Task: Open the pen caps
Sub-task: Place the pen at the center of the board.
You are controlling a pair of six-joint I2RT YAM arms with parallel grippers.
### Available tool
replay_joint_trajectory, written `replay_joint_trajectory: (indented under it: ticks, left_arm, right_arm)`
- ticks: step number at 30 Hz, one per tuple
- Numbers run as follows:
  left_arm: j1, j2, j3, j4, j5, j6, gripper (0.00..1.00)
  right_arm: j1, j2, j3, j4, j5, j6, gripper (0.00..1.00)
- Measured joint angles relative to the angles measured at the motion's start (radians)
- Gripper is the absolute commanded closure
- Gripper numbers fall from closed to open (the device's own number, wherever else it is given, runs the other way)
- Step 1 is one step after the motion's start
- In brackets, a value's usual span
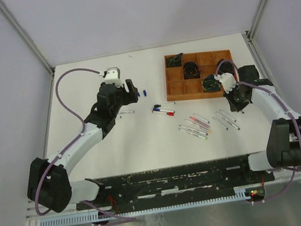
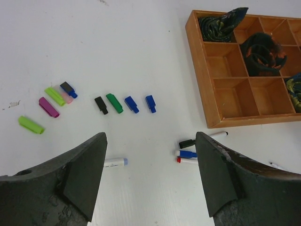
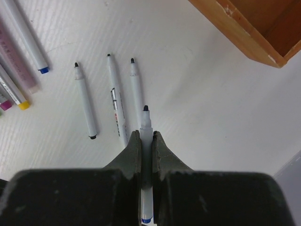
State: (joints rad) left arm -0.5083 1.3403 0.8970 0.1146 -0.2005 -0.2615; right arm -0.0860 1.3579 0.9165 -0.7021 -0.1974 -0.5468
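Left end effector (image 2: pixel 150 136): released, jaws wide apart, holding nothing, above the counter (image 2: pixel 141 47).
Pen caps (image 2: pixel 114 103), loose: I counted nine in a rough row on the counter, lime, purple, pink, black, green, blue; all off their pens.
Capped pens (image 2: pixel 188 153): three, black, blue and red, lying together near the wooden compartment tray (image 2: pixel 202 70); I judged these left to do.
Right end effector (image 3: pixel 146 134): clenched on a bare black-tipped pen (image 3: pixel 146 117); three uncapped pens (image 3: pixel 116 99) lay just beside it on the counter.
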Motion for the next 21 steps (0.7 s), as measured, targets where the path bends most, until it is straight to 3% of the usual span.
replay_joint_trajectory:
  ticks: [21]
  left_arm:
    - [-0.044,-0.043,-0.053,0.060,-0.018,0.041,0.14]
  right_arm:
    - [-0.054,0.195,0.053,-0.018,0.000,-0.028,0.89]
